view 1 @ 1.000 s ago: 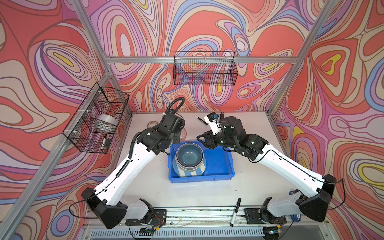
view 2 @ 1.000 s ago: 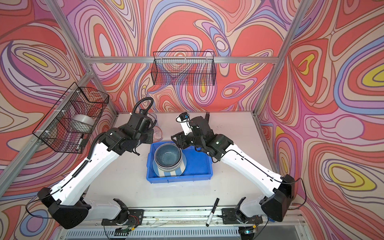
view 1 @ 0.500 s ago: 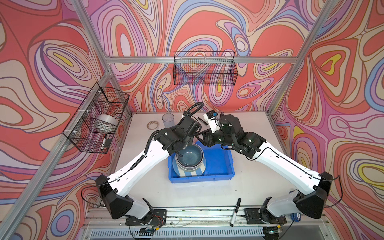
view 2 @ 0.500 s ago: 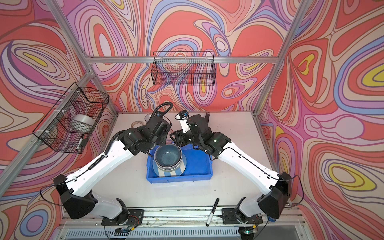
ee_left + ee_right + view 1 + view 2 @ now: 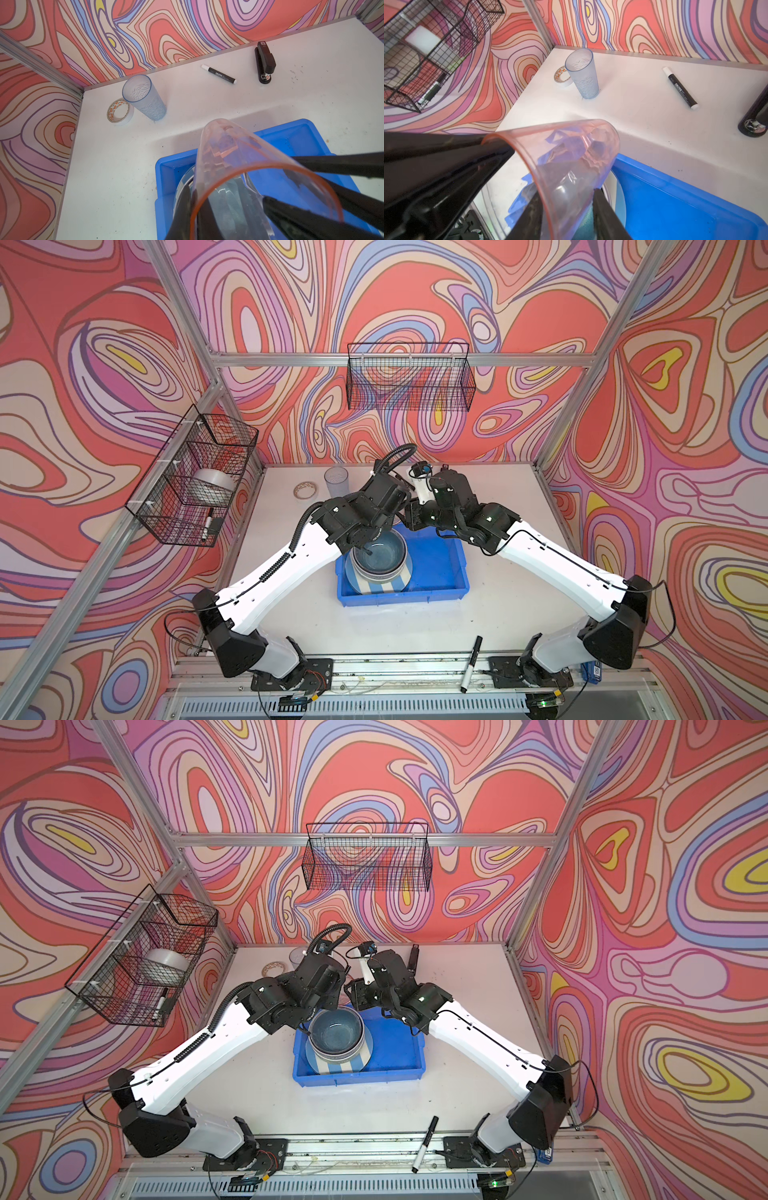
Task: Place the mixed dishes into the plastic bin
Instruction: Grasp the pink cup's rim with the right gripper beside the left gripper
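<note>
Two tumblers are in view. The bluish tumbler [image 5: 336, 483] stands upright on the bench [image 5: 316, 614], just beside the single tape roll [image 5: 306, 490]. The pink tumbler [image 5: 228, 158] hangs tilted over the far left corner of the blue bin [image 5: 403, 597], with the left fingers [image 5: 178, 214] pinched tight on its wall. The right fingers [image 5: 605, 214] lie on either side of it, but I cannot tell whether they press. Inside the bin, one striped plate [image 5: 382, 588] carries two nested bowls, the dark blue bowl [image 5: 380, 551] sitting in a pale bowl [image 5: 374, 573]. There are three markers: a front marker [image 5: 470, 664], a back marker [image 5: 218, 74] and a basket marker [image 5: 206, 524]. There are also two wire baskets, the side basket [image 5: 191, 485] and the rear basket [image 5: 409, 377], and one stapler [image 5: 265, 62]. Both top views show the stack and the baskets, but the wrists hide the pink tumbler; only the wrist views show it and the fingers.
</note>
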